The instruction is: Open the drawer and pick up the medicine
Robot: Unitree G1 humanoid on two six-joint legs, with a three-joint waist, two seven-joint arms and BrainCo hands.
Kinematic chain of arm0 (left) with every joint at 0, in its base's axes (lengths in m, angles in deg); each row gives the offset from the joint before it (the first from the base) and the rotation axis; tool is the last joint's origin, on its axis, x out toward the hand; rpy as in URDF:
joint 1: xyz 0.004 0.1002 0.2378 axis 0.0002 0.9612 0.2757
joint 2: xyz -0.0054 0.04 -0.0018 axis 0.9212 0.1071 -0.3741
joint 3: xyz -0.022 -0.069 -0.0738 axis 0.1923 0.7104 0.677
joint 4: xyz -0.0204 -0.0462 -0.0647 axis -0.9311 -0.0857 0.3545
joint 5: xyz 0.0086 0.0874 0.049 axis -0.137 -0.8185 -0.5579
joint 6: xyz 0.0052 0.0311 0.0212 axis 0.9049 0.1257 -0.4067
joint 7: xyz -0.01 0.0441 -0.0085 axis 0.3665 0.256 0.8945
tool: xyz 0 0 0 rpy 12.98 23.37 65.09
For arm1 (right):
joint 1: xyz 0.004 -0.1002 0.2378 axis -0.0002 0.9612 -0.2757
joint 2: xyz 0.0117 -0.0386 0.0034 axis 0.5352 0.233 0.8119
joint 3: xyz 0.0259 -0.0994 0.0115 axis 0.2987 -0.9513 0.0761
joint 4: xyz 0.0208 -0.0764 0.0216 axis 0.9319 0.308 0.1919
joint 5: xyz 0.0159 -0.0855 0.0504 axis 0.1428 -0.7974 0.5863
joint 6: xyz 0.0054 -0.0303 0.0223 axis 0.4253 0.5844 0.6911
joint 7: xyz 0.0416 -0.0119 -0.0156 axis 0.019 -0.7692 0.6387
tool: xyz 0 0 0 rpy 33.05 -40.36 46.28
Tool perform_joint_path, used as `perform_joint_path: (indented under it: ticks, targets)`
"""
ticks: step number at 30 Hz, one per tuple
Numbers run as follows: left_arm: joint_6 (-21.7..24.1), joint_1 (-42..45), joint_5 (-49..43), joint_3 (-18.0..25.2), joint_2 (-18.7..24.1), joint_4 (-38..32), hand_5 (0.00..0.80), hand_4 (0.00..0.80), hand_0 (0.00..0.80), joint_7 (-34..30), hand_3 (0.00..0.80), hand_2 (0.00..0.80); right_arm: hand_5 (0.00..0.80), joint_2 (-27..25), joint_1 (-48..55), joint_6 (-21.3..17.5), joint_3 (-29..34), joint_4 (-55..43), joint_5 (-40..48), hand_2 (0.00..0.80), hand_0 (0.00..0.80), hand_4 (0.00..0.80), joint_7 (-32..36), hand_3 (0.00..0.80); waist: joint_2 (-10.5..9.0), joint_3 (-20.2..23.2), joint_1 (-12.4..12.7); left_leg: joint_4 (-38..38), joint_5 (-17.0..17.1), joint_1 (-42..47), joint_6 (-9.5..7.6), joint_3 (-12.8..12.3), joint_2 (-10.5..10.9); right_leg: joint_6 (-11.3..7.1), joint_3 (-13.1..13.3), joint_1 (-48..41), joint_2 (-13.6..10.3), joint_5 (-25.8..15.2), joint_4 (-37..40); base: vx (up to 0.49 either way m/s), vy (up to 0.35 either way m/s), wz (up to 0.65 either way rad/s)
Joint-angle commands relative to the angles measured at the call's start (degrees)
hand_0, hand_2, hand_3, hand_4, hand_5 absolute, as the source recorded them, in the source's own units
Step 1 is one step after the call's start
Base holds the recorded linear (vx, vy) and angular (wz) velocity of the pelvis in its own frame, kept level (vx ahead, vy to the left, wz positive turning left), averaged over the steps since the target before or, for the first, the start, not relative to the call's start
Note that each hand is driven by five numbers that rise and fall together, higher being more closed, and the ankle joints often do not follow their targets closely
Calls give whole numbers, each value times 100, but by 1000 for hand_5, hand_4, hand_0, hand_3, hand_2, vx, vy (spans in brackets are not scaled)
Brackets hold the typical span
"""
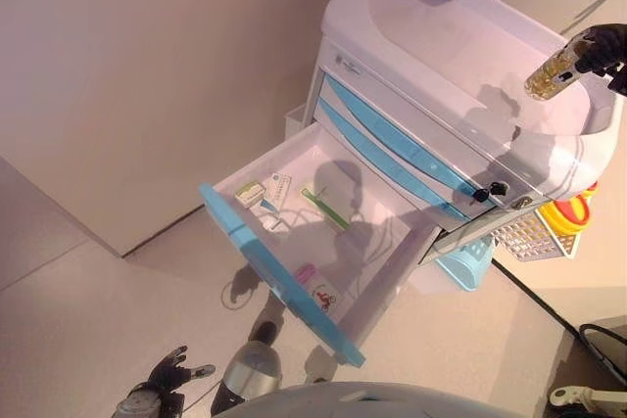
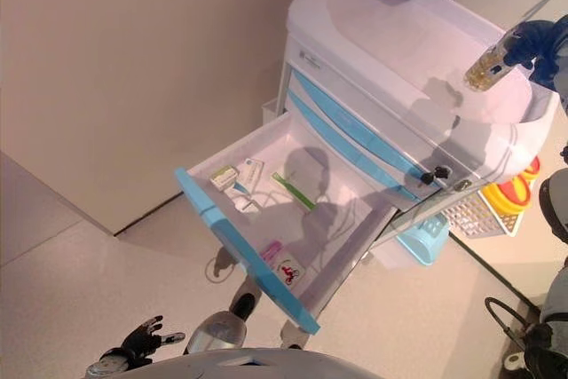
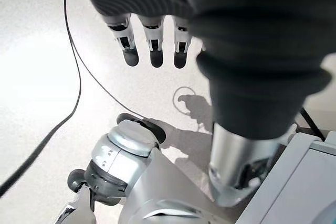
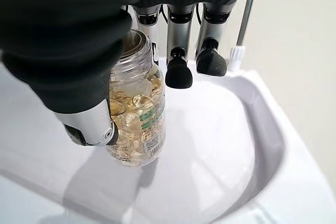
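The white cart [image 1: 441, 56] with blue drawer fronts has its lowest drawer [image 1: 284, 281] pulled wide open. In the drawer lie small boxes [image 1: 251, 193], a green strip [image 1: 323, 208] and a pink item [image 1: 306, 273]. My right hand [image 1: 605, 46] is shut on a clear bottle of yellow capsules [image 1: 554, 68] and holds it above the cart's recessed top. The right wrist view shows my thumb and fingers [image 4: 178, 72] round the bottle [image 4: 134, 124]. My left hand [image 1: 168, 371] hangs low by the floor, in front of the drawer, with straight fingers [image 3: 152, 40] and nothing in it.
A wire basket with yellow and red items [image 1: 568, 214] and a light blue bin [image 1: 468, 263] hang on the cart's right side. A wall [image 1: 147, 66] stands to the left of the cart. The open drawer juts out over the floor towards me.
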State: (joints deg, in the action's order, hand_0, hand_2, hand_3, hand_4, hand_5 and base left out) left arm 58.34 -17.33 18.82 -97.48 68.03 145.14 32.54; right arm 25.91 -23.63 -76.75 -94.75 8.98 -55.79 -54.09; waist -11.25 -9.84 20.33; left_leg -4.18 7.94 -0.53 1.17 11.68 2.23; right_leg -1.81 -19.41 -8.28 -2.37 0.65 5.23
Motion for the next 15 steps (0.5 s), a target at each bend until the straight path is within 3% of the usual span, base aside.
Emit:
perform_joint_path:
  ticks: [1, 15]
  targets:
    - [150, 5, 25, -128, 333, -176, 0, 0, 0, 0, 0, 0, 800, -140, -367, 97, -163, -72, -210, 800, 800, 800, -290, 800, -128, -23, 130, 274, -990, 24, -145, -70, 113, -254, 81, 267, -284, 71, -418, -3, -5, 3]
    - [285, -89, 127, -168, 512, -458, 0, 0, 0, -46, 0, 0, 800, -175, -283, 403, -6, 82, -87, 800, 800, 800, -766, 800, -55, -397, 227, 313, -911, -299, -148, 42, 116, -306, 87, 578, -285, 2, -502, -16, -26, 6]
